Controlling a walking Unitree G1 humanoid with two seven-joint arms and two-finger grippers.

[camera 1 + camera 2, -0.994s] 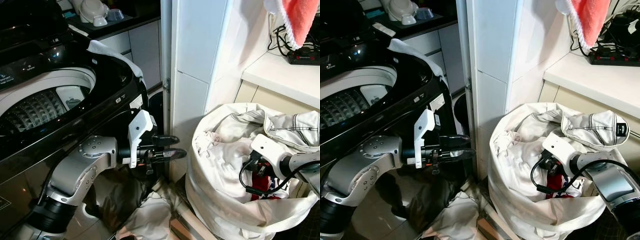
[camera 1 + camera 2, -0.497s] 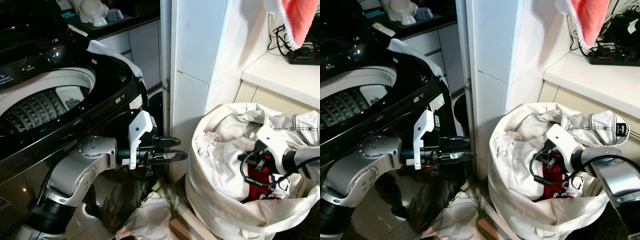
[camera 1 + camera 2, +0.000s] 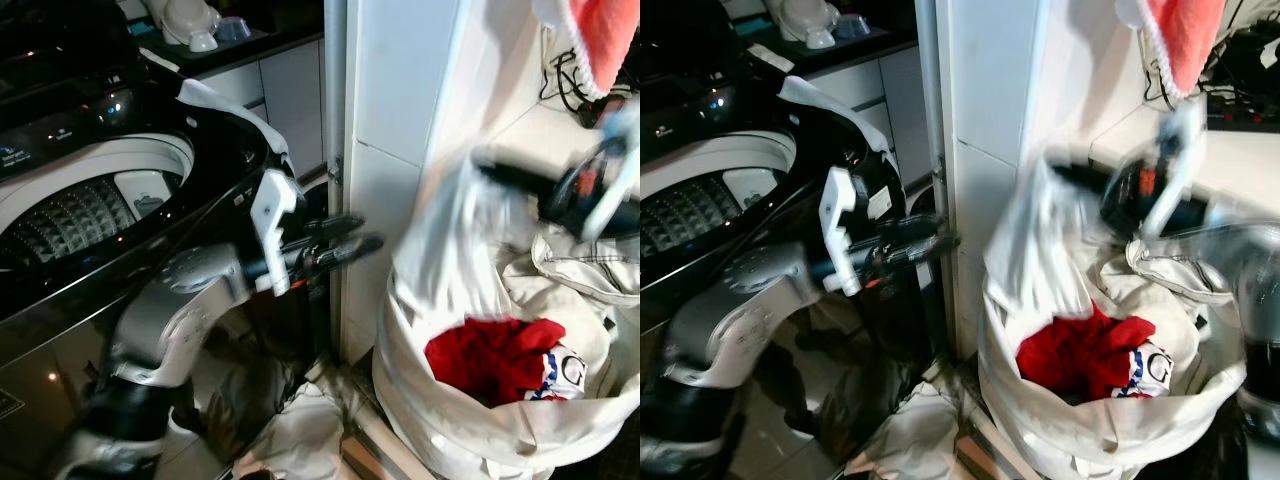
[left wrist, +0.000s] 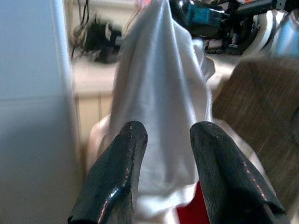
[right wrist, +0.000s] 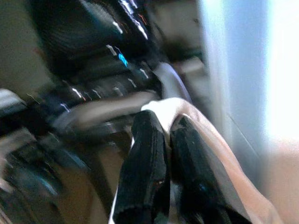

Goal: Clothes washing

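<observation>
My right gripper (image 3: 487, 169) is blurred, high above the white laundry bag (image 3: 470, 425), shut on a white garment (image 3: 455, 250) that hangs from it down into the bag. In the right wrist view the black fingers (image 5: 145, 158) pinch the white cloth (image 5: 205, 135). A red garment (image 3: 495, 355) lies exposed in the bag. My left gripper (image 3: 350, 238) is open, held in front of the washing machine (image 3: 150, 120) and pointing toward the hanging garment (image 4: 159, 93), apart from it. The machine's drum (image 3: 75, 210) is open.
A white tiled pillar (image 3: 400, 120) stands between machine and bag. White cloth (image 3: 290, 430) lies on the floor by the machine. A counter (image 3: 560, 130) with a power strip is behind the bag, and a red towel (image 3: 600, 30) hangs above.
My right gripper rose out of the bag, pulling a white garment up with it and uncovering the red garment. My left arm lifted slightly, gripper still open.
</observation>
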